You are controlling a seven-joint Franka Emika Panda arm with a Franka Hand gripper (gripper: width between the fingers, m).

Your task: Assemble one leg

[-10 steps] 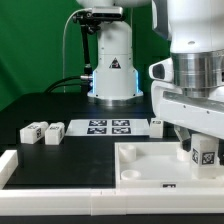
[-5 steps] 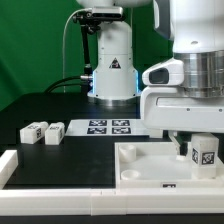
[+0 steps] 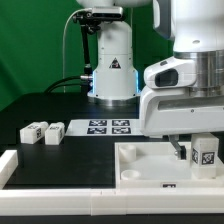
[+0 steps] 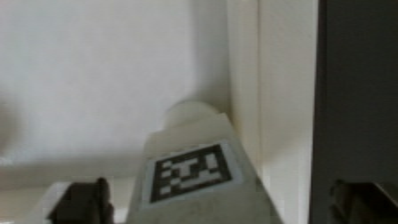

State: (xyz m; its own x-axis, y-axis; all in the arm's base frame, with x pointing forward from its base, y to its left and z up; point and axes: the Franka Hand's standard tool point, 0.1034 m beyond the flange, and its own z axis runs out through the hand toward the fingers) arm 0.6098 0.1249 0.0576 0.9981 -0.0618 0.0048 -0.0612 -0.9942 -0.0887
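Because the leg (image 3: 204,153) stands over the panel (image 3: 140,160) near its corner on the exterior view's right, any tilt or offset could jam it at the socket. Clamped on the leg (image 4: 192,160), the end effector (image 4: 205,200) hides that socket; two spare legs (image 3: 42,132) lie on the worktop (image 3: 40,105), close together.

The tabletop (image 3: 30,105) is black and flat. On it, toward the exterior view's left, two small white legs (image 3: 42,132) with black-and-white tags lie side by side, close together. Just beside them, nearer the middle, the marker board (image 3: 108,127) lies flat. In front, the large white panel (image 3: 150,165) rests on the tabletop, and a low white rim (image 3: 8,165) runs along the near and left edges.
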